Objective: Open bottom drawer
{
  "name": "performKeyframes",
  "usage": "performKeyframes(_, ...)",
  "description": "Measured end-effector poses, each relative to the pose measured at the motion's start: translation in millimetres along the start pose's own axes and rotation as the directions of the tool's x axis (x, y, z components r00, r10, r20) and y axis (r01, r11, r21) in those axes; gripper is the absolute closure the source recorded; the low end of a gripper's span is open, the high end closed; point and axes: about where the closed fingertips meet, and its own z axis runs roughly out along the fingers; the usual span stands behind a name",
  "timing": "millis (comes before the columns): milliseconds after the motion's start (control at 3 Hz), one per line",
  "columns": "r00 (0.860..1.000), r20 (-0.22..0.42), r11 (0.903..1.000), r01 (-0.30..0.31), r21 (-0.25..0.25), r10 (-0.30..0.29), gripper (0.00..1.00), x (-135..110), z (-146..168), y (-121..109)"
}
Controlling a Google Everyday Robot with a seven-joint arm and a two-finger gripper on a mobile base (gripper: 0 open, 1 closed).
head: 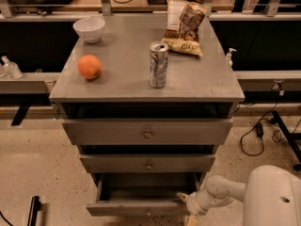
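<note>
The bottom drawer [141,207] of the grey cabinet stands pulled out, its dark inside open to view and its knob just at the frame's lower edge. My gripper [186,202] sits at the drawer's front right corner, at the end of a white arm [221,192] that reaches in from the lower right. Its tip touches or nearly touches that corner.
Above are the mid drawer [148,164] and top drawer [147,133], both shut. On the cabinet top [122,79] stand a soda can [158,64], an orange [89,67], a white bowl [89,28] and a chip bag [186,26]. Cables [258,131] lie on the floor at right.
</note>
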Motion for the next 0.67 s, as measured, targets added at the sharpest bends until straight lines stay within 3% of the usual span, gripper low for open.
performKeyframes(667, 0.999, -0.022, 0.9997, 0.023, -0.001, -0.023, 0.0, -10.0, 3.6, -6.2)
